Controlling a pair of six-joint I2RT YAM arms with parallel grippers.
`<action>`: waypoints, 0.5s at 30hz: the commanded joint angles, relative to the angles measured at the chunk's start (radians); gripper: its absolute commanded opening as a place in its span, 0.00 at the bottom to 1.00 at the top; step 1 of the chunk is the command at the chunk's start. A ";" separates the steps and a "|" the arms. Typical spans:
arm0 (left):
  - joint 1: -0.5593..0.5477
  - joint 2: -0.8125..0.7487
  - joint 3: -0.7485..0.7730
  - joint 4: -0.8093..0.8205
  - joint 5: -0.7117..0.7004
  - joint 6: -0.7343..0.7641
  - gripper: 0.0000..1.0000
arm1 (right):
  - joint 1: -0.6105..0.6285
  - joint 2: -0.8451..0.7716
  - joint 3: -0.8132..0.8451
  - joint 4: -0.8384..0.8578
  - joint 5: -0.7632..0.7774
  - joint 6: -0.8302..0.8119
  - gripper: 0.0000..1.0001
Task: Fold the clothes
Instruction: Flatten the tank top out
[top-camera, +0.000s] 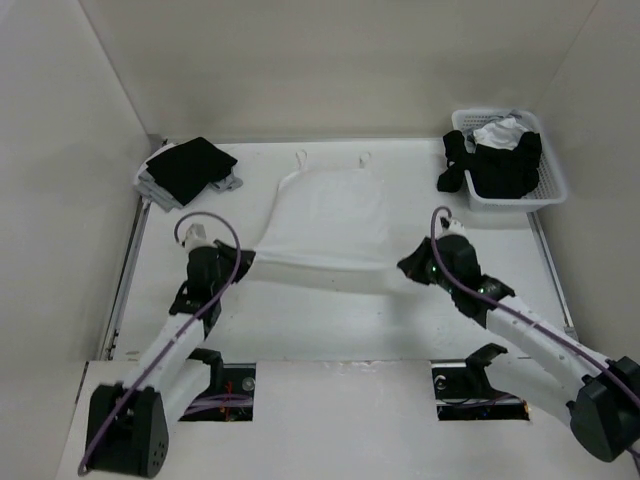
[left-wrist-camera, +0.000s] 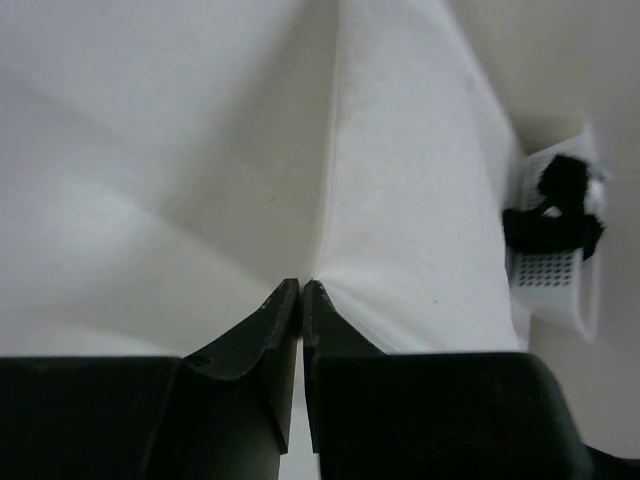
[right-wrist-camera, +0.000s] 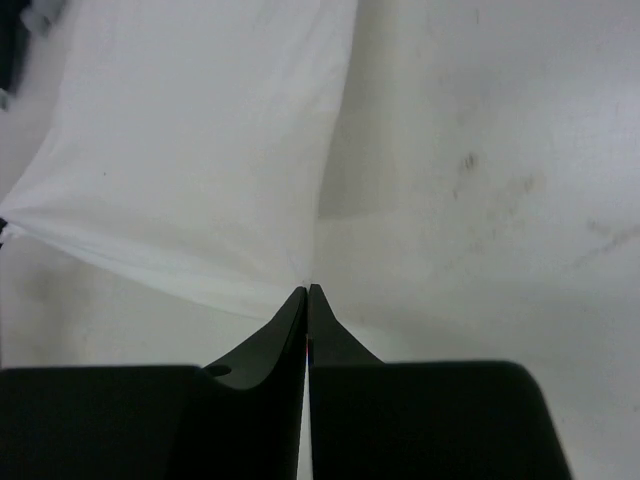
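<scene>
A: Where was the thin white sleeveless camisole top (top-camera: 330, 215)?

B: In the middle of the overhead frame, on the white table (top-camera: 330, 325). Its upper part lay flat, and the two narrow loop straps (top-camera: 301, 157) pointed at the far wall.

A: And its bottom edge?

B: The hem ran as a taut band from lower left to lower right and cast a shadow on the table beneath it. Each end was caught by an arm.

A: How did the pincers stand?

B: The left gripper (left-wrist-camera: 301, 285) was pressed nearly closed, with the hem corner pinched at its tips and fabric fanning out above them. The right gripper (right-wrist-camera: 307, 290) was just as narrow, clamped on the opposite corner.

A: What room was there around it?

B: Below the hem, bare tabletop reached to the near edge where the arm bases sat. To the right of the cloth, the right wrist view showed only scuffed white surface.

A: And the neighbours?

B: A black folded garment on grey cloth (top-camera: 190, 168) lay at the upper left, apart from the camisole's left edge. A white perforated plastic basket (top-camera: 552, 185) holding dark clothes sat at the upper right, well apart from the right edge. White walls (top-camera: 60, 150) closed in the sides and back.
</scene>
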 joint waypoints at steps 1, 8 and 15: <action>0.062 -0.237 -0.139 0.002 0.102 -0.026 0.04 | 0.067 -0.111 -0.111 0.120 0.022 0.111 0.04; 0.093 -0.621 -0.171 -0.478 0.223 -0.086 0.05 | 0.334 -0.300 -0.293 -0.065 0.044 0.300 0.04; -0.010 -0.684 -0.111 -0.593 0.063 -0.132 0.05 | 0.503 -0.368 -0.207 -0.191 0.154 0.345 0.05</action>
